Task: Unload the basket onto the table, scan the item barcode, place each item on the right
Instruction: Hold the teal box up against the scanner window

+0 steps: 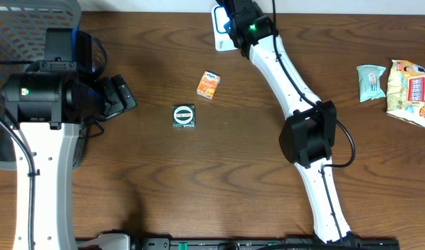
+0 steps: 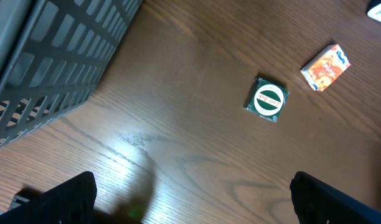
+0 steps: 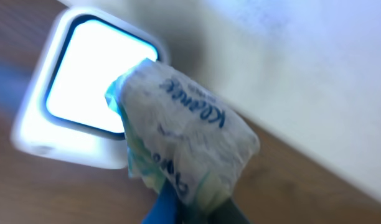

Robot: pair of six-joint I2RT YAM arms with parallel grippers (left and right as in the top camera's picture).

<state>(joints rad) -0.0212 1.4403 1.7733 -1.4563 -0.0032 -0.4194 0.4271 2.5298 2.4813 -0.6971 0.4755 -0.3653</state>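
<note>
grey basket (image 1: 14, 31), orange box (image 1: 209, 85), green packet (image 1: 184, 116)

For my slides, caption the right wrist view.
Right gripper holds a tissue pack in front of the glowing scanner.

you're looking at a mock shop checkout laid out on a robot test bench. a grey mesh basket (image 1: 18, 28) sits at one end of the wood-grain table (image 1: 198, 180) and a white scanner (image 3: 91, 78) at its far edge. small packaged goods lie about, among them an orange carton (image 1: 208, 85) and a snack bag (image 1: 407, 94).
</note>
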